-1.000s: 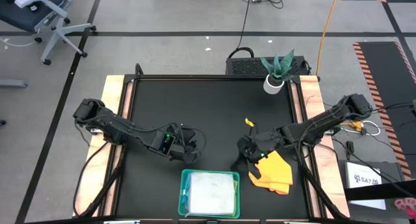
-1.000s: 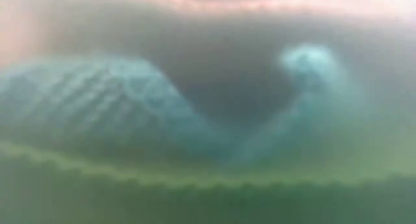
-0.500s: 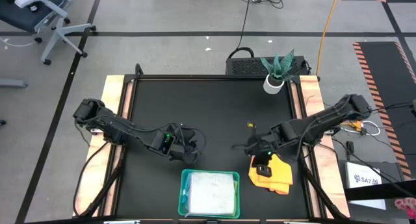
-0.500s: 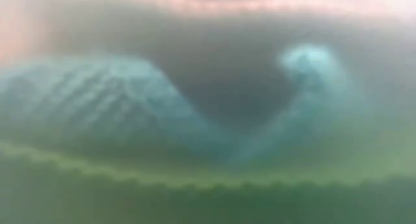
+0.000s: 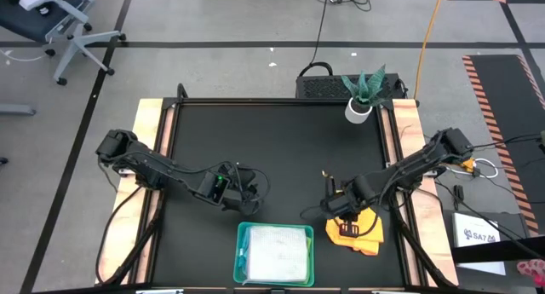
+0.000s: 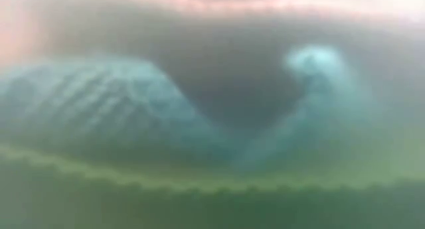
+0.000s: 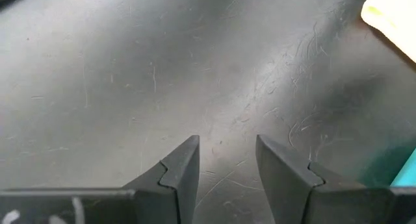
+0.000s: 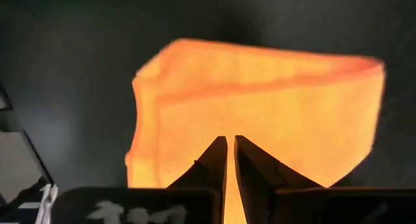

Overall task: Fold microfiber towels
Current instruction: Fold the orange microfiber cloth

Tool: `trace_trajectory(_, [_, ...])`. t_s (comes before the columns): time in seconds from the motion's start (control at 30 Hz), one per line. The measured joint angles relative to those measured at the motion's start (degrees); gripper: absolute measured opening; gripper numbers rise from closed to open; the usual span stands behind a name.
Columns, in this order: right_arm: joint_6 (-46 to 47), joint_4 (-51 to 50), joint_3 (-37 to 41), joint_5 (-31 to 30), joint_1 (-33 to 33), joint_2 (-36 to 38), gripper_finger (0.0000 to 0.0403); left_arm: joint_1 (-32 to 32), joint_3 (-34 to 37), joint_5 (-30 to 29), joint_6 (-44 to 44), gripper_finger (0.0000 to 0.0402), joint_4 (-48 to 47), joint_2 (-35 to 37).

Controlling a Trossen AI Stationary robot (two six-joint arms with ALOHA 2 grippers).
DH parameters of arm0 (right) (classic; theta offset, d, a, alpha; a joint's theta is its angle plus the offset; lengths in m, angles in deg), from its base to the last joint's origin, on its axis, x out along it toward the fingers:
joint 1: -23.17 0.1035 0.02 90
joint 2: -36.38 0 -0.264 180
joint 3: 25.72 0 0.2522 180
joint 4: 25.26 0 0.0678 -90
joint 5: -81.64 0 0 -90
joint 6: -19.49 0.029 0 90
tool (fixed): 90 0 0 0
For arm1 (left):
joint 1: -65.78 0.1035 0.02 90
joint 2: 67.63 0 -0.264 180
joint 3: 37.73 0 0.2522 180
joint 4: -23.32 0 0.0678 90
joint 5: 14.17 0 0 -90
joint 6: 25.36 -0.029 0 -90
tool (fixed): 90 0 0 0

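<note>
Right hand (image 8: 227, 160) is clenched on a thin fold of the yellow-orange towel (image 5: 358, 233); that shallow pinch could slip, undoing the fold. Left hand (image 7: 225, 160) waits released.

Folded yellow-orange towel (image 5: 359, 233) lies right of pale towel (image 5: 277, 251) in tray.

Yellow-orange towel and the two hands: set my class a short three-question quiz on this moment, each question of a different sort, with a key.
1. True or false: the right hand is pinched shut on the yellow-orange towel.
2. Which lies nearest the tray? A. potted plant B. yellow-orange towel C. office chair
3. Fill in: the left hand hangs open over bare ____.

Key: 1 false; 2 B; 3 table.
</note>
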Motion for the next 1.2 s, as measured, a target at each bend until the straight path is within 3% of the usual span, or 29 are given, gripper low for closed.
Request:
trace_trajectory(0.27, [2.7, 9.9, 4.1, 6.0, 1.1, -1.6, 0.0033, 0.0, 0.0, 0.0, -0.4, 0.0154, -0.2, 0.0])
trace_trajectory(0.6, [5.7, 14.0, 6.7, 5.9, 1.6, -1.6, 0.0135, 0.0, 0.0, 0.0, -1.3, 0.0154, -0.5, 0.0])
trace_trajectory(0.77, [7.6, 16.0, 8.2, 5.9, 4.0, -1.6, 0.0167, 0.0, 0.0, 0.0, -1.4, 0.0154, -0.5, 0.0])
trace_trajectory(1.2, [13.5, 27.2, 15.6, 2.7, 5.6, -1.6, 0.0174, 0.0, 0.0, -0.1, -1.8, 0.0154, -0.4, 0.0])
